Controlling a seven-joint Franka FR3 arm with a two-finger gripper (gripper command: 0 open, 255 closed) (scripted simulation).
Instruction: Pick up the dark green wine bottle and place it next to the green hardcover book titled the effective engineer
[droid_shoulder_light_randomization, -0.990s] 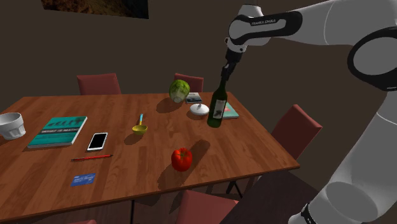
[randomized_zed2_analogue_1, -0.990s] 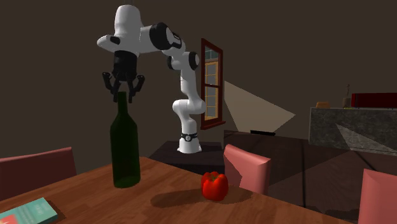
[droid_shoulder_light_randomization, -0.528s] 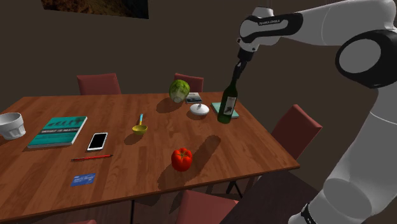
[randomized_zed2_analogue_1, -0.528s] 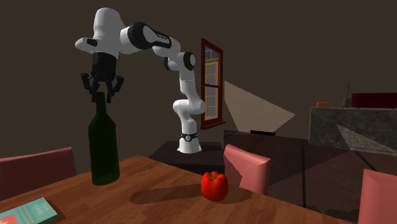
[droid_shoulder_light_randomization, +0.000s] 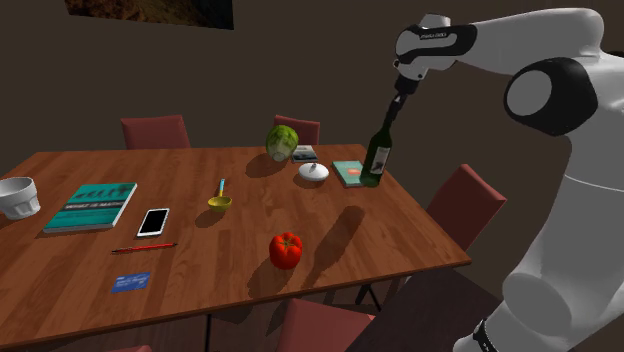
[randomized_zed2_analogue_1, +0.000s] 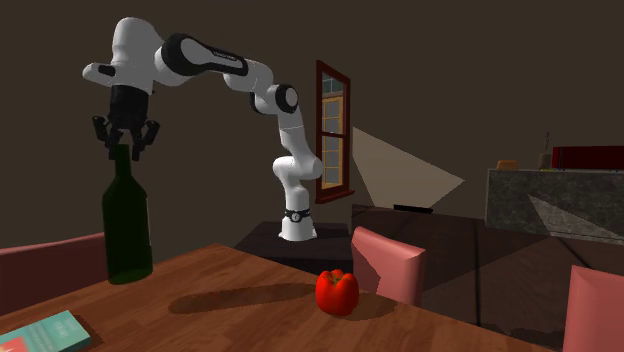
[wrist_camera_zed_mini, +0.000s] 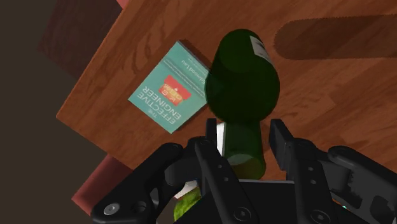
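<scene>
Wine bottle (droid_shoulder_light_randomization: 376, 160) upright, neck clasped by the gripper (randomized_zed2_analogue_1: 122, 148) directly above | base just beside the book (wrist_camera_zed_mini: 170, 87) | lowering straight down looks next

Bottle (droid_shoulder_light_randomization: 377, 158) beside book (droid_shoulder_light_randomization: 348, 172) (book on table (droid_shoulder_light_randomization: 400, 235))

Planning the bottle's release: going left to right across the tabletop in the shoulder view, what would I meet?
White bowl, large teal book, white-framed smartphone, yellow spoon, white round lid, small teal book, dark green wine bottle.
</scene>
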